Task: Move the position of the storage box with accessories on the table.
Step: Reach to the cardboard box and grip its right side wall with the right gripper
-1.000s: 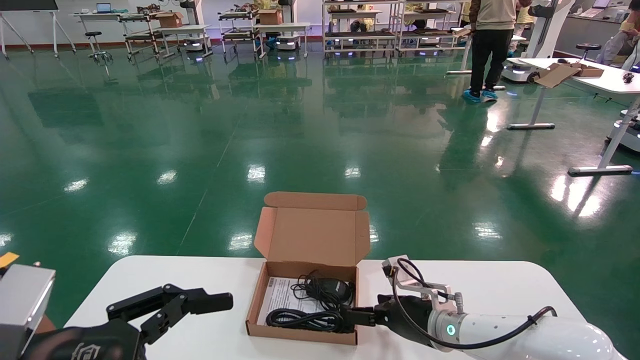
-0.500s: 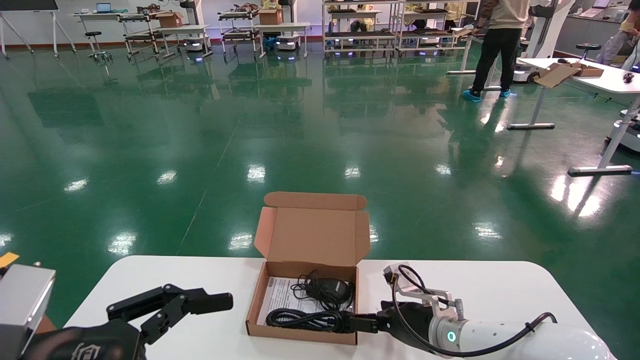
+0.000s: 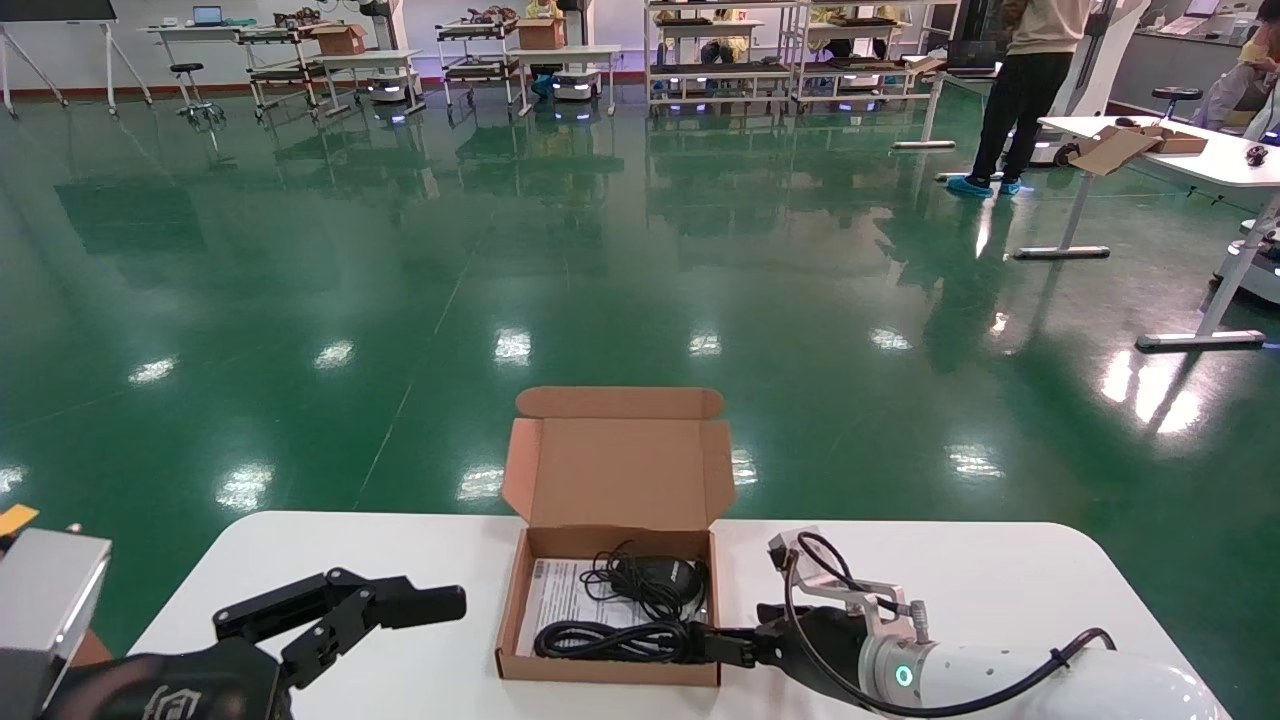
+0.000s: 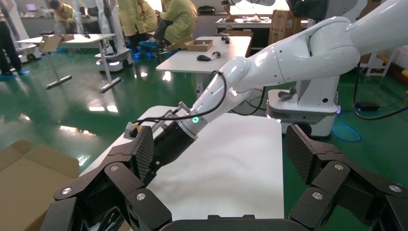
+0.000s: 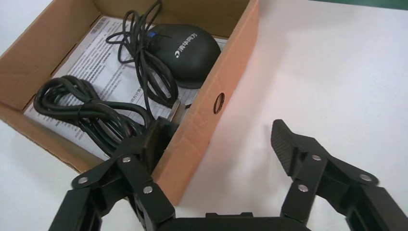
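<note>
The storage box (image 3: 610,672) sits open in the middle of the white table (image 3: 1000,580), lid upright at the back. Inside lie a coiled black cable (image 3: 600,640), a black mouse with thin cord (image 3: 660,575) and a white printed sheet (image 3: 560,595). My right gripper (image 3: 715,645) is open and straddles the box's right wall (image 5: 211,108): one finger is inside by the cable (image 5: 86,108), the other outside over the table (image 5: 337,72). The mouse (image 5: 190,48) and sheet (image 5: 103,57) show there too. My left gripper (image 3: 420,605) is open and empty, left of the box.
The raised lid (image 3: 618,470) stands at the table's far edge, with green floor beyond. The left wrist view shows the right arm (image 4: 269,67) over the tabletop (image 4: 240,168). A person (image 3: 1030,90) and other desks (image 3: 1180,150) are far off at back right.
The box has turned slightly, its lid shifting a little to the left. My right gripper has edged in at the box's right wall. The left arm has not moved.
</note>
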Robot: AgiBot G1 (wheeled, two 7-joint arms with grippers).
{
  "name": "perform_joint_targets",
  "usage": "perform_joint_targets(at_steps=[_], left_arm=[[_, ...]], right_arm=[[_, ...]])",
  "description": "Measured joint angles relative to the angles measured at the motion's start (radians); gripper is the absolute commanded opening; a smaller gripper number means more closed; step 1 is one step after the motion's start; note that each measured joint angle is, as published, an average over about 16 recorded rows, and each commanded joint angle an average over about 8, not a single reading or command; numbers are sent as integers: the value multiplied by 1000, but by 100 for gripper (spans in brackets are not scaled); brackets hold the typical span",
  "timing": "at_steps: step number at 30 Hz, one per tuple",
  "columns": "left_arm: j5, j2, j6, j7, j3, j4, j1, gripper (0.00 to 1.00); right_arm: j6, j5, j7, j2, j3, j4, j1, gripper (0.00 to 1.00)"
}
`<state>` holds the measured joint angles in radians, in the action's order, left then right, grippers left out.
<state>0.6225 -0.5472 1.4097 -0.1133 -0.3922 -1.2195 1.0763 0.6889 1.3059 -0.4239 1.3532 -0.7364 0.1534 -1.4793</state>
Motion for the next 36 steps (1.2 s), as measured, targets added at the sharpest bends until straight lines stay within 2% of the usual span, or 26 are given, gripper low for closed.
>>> perform_joint_targets(at_steps=[21, 36], left_arm=[[0, 0, 0, 0, 0, 0, 0, 100], [0, 0, 0, 0, 0, 0, 0, 100]], right_arm=[[12, -27, 35, -12, -16, -45, -14, 0], [59, -26, 96, -31, -22, -82, -55, 0]])
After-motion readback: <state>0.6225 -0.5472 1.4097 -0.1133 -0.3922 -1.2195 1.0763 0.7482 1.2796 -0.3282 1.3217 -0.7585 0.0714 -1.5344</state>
